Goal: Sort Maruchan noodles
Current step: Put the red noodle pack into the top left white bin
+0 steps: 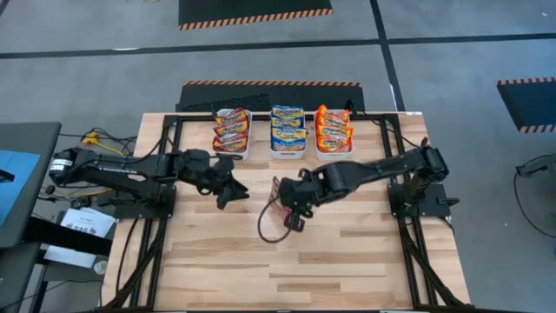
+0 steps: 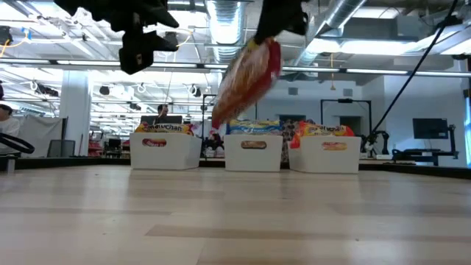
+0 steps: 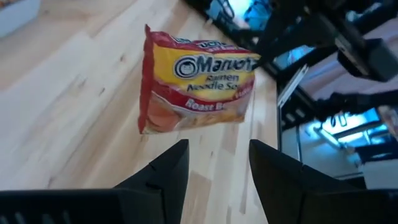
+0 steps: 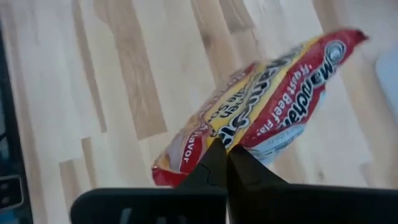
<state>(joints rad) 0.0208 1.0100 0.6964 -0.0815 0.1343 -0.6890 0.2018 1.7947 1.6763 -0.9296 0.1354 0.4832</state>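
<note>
Right wrist view shows my right hand (image 4: 225, 163) pinching the red packet (image 4: 261, 118) by its edge above the counter (image 4: 93, 93); I'd carry it level to the red bin (image 1: 233, 132), left hand (image 3: 214, 165) spread and waiting.

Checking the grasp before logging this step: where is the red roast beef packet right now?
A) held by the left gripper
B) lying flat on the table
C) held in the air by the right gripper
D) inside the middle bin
C: the right gripper is shut on the red packet, which hangs clear above the table; the left gripper is open and empty.
</note>
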